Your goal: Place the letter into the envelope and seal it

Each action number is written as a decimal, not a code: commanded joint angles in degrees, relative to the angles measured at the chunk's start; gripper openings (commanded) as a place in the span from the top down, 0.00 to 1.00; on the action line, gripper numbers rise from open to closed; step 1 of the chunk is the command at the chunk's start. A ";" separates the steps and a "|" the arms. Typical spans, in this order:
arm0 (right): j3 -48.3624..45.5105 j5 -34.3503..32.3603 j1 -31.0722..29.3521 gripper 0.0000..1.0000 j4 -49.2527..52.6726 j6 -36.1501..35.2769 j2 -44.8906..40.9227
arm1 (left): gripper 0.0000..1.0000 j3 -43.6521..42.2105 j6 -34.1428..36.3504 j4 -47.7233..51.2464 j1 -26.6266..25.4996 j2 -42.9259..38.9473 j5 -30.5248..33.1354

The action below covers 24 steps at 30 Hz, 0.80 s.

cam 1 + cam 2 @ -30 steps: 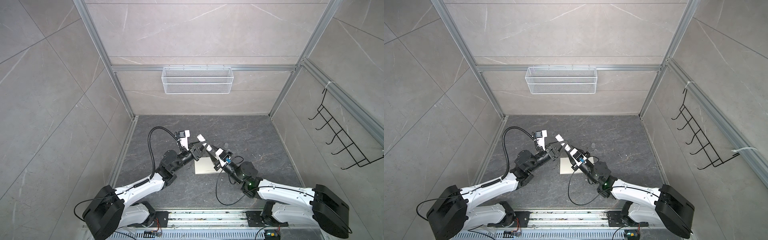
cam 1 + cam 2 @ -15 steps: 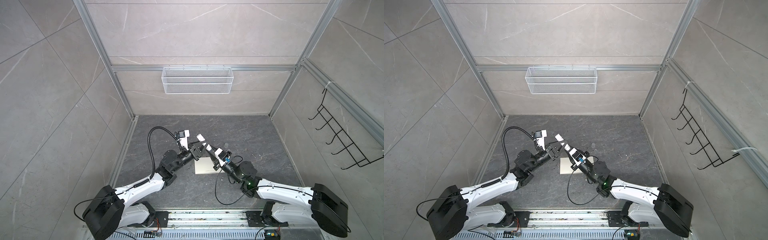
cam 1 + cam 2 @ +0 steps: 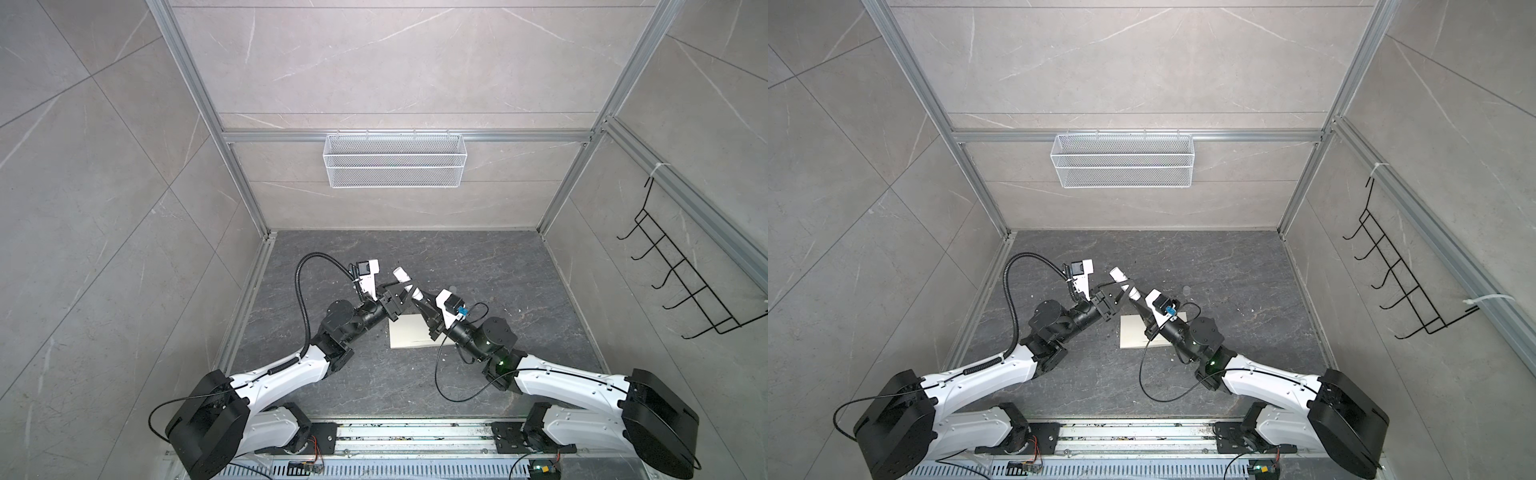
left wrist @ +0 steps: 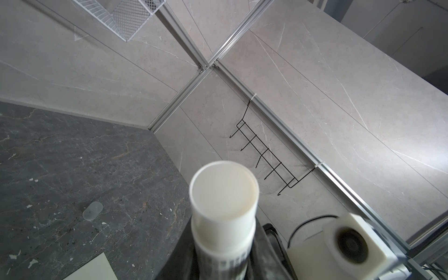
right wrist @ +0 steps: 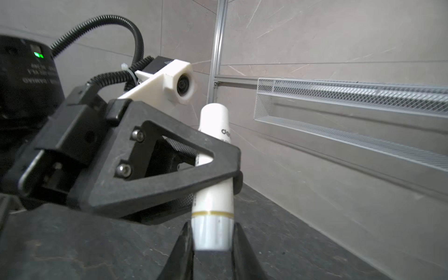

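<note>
A white tube is held above the middle of the table by both pincers. The left gripper is clamped across its body. The right gripper is closed narrowly on its lower end, below a gold band. The envelope is laid flat on the table beneath them, slightly nearer the front edge. A translucent cap is seen apart from it, slightly right of the middle of the table.
</note>
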State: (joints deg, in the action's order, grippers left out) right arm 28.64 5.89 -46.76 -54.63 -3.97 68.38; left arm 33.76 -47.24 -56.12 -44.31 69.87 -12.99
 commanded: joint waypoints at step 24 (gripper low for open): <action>6.91 20.84 10.93 0.34 7.34 15.46 0.97 | 1.00 0.89 3.88 1.26 -0.32 -3.46 1.51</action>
State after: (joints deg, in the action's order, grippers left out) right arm 36.77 38.11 -33.63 -57.91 27.81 75.11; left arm 33.76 -42.50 -56.82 -44.18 68.14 -13.47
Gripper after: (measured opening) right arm 0.642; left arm 0.262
